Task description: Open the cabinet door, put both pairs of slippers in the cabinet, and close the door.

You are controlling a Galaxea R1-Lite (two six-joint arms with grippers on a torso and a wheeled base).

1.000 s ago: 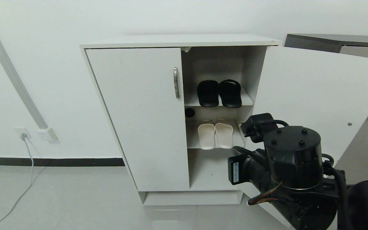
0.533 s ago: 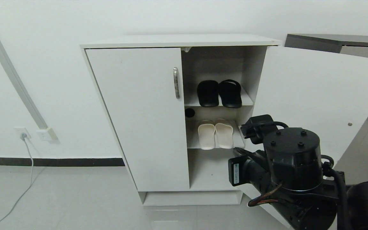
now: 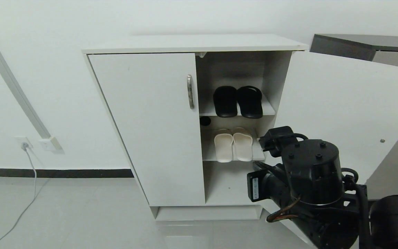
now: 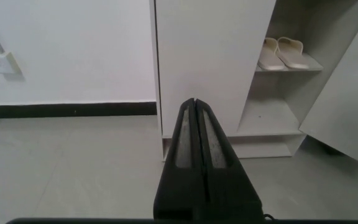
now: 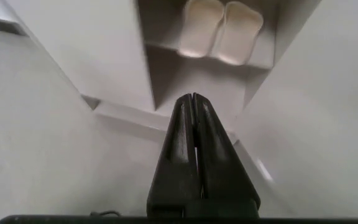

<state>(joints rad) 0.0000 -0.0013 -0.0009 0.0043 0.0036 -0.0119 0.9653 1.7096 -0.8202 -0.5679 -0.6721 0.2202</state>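
cabinet point(image 3: 192, 42): right door point(image 3: 337, 103) swung wide, left door point(image 3: 143, 131) shut. black slippers point(image 3: 237, 101) on upper shelf, white slippers point(image 3: 233, 145) on shelf below. right gripper point(image 5: 192, 98) closed, empty, low before the open bay; left gripper point(image 4: 194, 102) closed, empty, facing left door.

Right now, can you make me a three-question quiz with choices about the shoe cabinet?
1. Where are the black slippers?
A) on the shelf above the cream slippers
B) on the shelf below them
C) on top of the cabinet
2. How many pairs of slippers are in the cabinet?
A) one
B) three
C) two
3. The cabinet's right door is
A) shut
B) swung open
C) taken off
Answers: 1 A, the black pair sits one shelf higher than the cream pair. 2 C, one black pair and one cream pair show inside. 3 B, it stands wide, so the shelves show.
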